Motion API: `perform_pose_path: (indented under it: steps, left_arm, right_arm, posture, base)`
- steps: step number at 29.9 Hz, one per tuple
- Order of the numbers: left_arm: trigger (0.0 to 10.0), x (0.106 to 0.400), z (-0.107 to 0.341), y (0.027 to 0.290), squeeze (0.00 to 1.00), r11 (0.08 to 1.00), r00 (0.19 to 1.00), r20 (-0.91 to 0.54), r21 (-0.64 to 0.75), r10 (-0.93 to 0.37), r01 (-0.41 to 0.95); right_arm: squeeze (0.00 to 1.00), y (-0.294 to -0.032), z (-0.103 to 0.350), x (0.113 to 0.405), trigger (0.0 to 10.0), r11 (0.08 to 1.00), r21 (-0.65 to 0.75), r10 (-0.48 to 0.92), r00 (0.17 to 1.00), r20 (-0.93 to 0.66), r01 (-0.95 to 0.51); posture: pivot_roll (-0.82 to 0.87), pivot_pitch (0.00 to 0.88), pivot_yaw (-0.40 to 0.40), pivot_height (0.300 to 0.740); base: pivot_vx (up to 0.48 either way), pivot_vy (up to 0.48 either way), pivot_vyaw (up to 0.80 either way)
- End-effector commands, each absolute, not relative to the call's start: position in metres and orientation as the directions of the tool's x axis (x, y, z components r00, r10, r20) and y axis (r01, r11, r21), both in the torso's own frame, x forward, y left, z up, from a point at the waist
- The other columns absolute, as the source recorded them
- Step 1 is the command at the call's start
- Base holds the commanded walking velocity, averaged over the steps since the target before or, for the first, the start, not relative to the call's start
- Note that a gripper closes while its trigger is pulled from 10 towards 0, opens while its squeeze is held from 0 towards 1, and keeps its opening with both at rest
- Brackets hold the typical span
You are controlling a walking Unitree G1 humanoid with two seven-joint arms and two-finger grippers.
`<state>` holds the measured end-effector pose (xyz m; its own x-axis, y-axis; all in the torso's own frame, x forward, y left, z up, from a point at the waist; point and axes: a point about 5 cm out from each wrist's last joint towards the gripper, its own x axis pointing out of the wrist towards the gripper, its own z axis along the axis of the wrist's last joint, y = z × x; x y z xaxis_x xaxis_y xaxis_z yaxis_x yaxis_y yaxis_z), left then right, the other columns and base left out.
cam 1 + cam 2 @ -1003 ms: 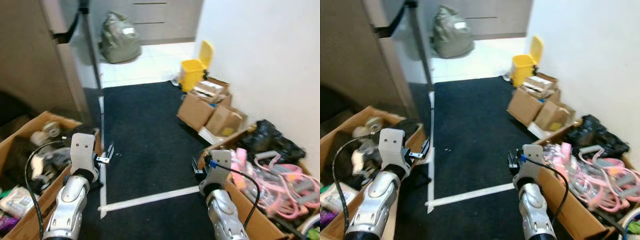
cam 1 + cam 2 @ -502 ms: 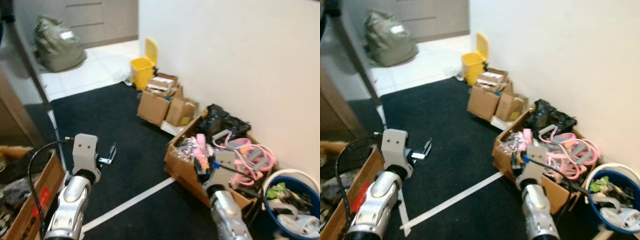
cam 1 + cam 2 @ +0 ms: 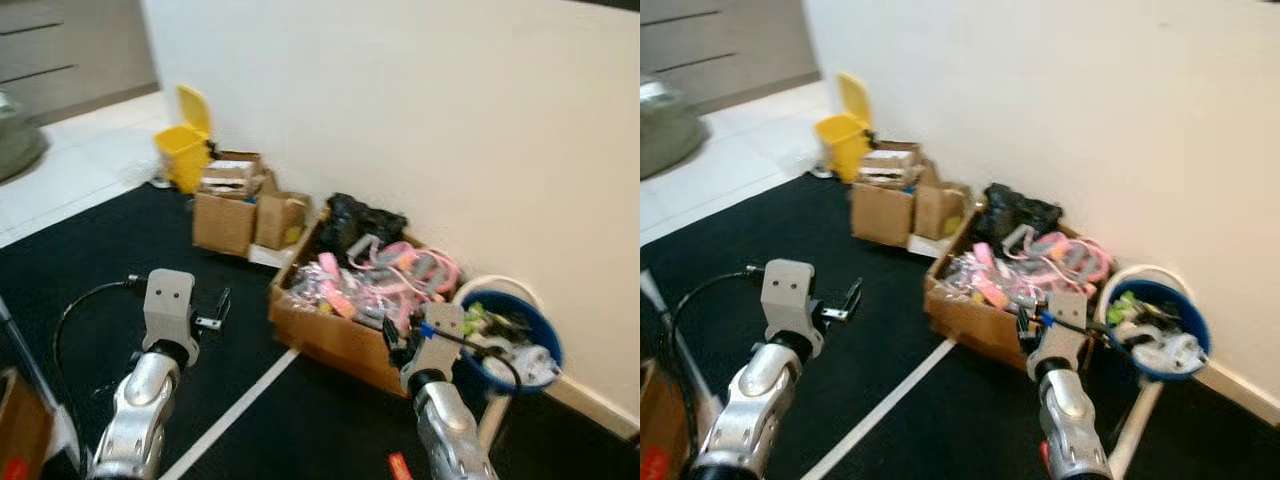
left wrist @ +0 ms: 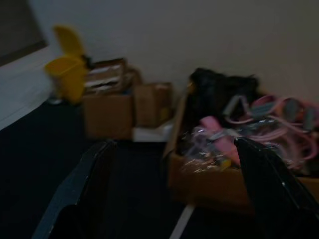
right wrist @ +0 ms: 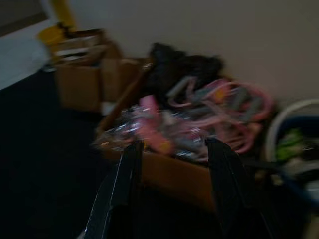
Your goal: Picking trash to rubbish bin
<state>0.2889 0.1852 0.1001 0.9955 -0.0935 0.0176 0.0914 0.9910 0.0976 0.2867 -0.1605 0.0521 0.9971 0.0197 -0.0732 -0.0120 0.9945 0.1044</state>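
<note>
Swinging right since a second ago, bringing blue rubbish bin (image 3: 510, 340) into sight by the wall, just beside cardboard box (image 3: 340, 335). Holding left claw (image 4: 174, 199) and right claw (image 5: 172, 189) apart, empty. Still hunting trash, perhaps red scrap (image 3: 398, 466) on floor.

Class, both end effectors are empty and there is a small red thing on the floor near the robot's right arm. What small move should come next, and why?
Probably bend and lower the right end effector toward the red scrap on the black mat. Both it and the left end effector are open and hold nothing, and the scrap lies at the robot's feet beside the right arm. The yellow bin stands far off by the wall.
</note>
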Motion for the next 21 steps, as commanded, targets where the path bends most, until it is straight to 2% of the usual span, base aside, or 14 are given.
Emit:
perform_pose_path:
  steps: [1,21]
  left_arm:
    - [10.0,0.2855,0.0941,0.1887,0.0,0.991,0.996,-0.008,0.105,-0.083,0.084]
    - [10.0,0.2858,0.0944,0.1899,0.0,0.99,0.996,-0.013,0.112,-0.089,0.09]
  right_arm:
    - [0.0,-0.1578,0.0451,0.2819,10.0,0.993,0.119,0.019,0.994,-0.105,-0.006]
    - [0.0,-0.1579,0.0419,0.2779,10.0,0.993,0.116,0.002,0.993,-0.117,0.012]
  posture:
    - [-0.03,0.058,-0.002,0.74]
    - [-0.03,0.074,0.004,0.74]
  base:
    - [0.0,0.0,-0.8]
    - [0.0,0.0,-0.8]
